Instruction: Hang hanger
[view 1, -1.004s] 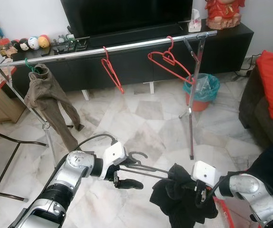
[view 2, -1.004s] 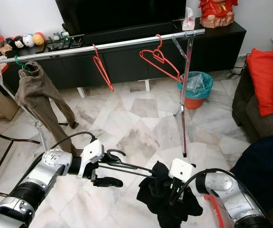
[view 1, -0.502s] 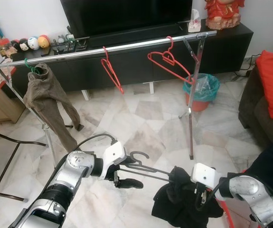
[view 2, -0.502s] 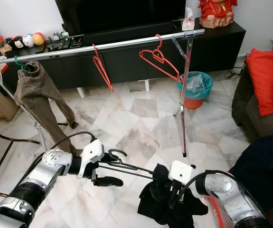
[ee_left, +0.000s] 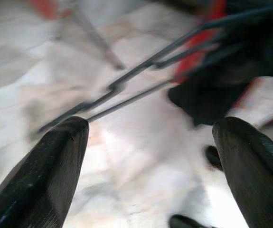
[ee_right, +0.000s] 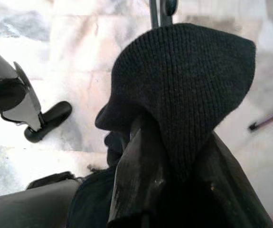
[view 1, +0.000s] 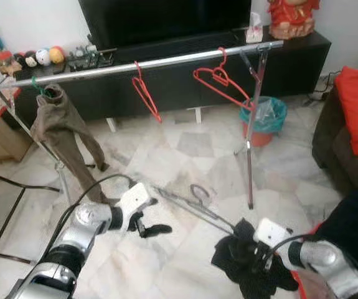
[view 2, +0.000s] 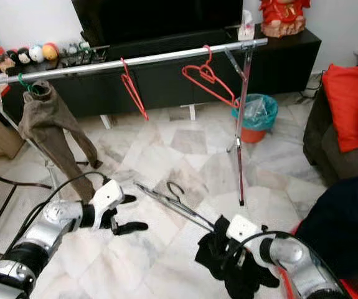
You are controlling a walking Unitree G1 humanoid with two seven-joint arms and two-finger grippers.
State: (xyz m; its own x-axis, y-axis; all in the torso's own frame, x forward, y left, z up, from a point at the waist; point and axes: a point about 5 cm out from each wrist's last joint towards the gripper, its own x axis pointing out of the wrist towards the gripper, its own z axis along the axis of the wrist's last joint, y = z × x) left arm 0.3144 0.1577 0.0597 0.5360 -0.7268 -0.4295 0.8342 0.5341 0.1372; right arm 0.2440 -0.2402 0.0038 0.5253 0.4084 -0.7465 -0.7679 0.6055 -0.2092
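My right gripper clamps the black garment on the grey hanger, low over the floor, well below the rail; my left gripper gapes wide, holding nothing.

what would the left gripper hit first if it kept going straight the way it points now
Likely the grey hanger, whose wires cross just ahead of the open left gripper; beyond it hangs the black garment. Depth is unclear.

Even daylight, soft motion blur, faint shadows
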